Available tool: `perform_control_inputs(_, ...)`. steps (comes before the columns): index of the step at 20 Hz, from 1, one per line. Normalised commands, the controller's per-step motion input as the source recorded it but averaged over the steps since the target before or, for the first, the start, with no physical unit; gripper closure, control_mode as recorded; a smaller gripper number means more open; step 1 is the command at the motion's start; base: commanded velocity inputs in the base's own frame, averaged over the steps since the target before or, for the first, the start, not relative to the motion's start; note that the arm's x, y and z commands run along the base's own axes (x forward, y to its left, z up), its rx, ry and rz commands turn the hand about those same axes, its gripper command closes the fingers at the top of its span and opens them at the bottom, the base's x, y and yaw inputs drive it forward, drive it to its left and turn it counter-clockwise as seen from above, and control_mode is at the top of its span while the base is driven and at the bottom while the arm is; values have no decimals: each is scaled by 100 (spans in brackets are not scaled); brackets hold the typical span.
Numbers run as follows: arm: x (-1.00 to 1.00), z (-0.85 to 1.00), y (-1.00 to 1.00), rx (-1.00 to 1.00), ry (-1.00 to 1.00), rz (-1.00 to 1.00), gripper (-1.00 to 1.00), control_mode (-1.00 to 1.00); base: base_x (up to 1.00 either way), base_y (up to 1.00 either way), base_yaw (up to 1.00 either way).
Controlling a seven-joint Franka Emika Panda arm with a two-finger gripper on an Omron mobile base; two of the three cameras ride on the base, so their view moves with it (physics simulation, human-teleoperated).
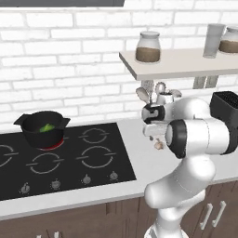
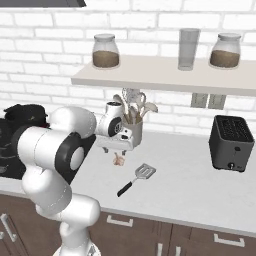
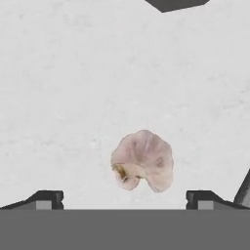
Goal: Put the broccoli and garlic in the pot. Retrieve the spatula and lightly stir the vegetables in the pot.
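Counter: you are working over a pale speckled counter (image 2: 200, 180) under a white brick wall, with the black cooktop (image 1: 69, 162) running off to the left.
Garlic: the garlic (image 3: 142, 160) is lying on the bare counter, just below the hand and roughly centred between the two finger tips in the hand view.
Gripper: your gripper (image 2: 116, 150) is hanging above the bulb with its jaws spread as wide as they go, gripping nothing; it looks lined up for a straight descent.
Pot: the pot (image 1: 42, 128) is sitting on the rear left burner, well apart from the hand, with the broccoli (image 1: 46, 127) already lying inside.
Spatula: the spatula (image 2: 136, 179) is resting flat on the counter near the garlic, untouched, probably waiting for the stirring step.
Surroundings: the utensil cup (image 2: 133, 131) is standing just behind the hand, so you are likely wanting to keep clear of it; the toaster (image 2: 230, 143) is sitting well off to the right.
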Motion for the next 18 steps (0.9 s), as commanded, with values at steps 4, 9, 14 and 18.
perform_control_inputs(4, 16, -59, 0, 1, 6, 0, -100, -100, 0, 0, 0)
perform_control_inputs(9, 9, -45, -9, 4, 1, 0, -100, -100, 0, 0, 0)
perform_control_inputs(14, 8, -43, -8, 6, 0, 0, -100, -100, 0, 0, 0)
perform_control_inputs(18, -9, -41, -3, 4, 0, 0, -100, -100, 0, 0, 0)
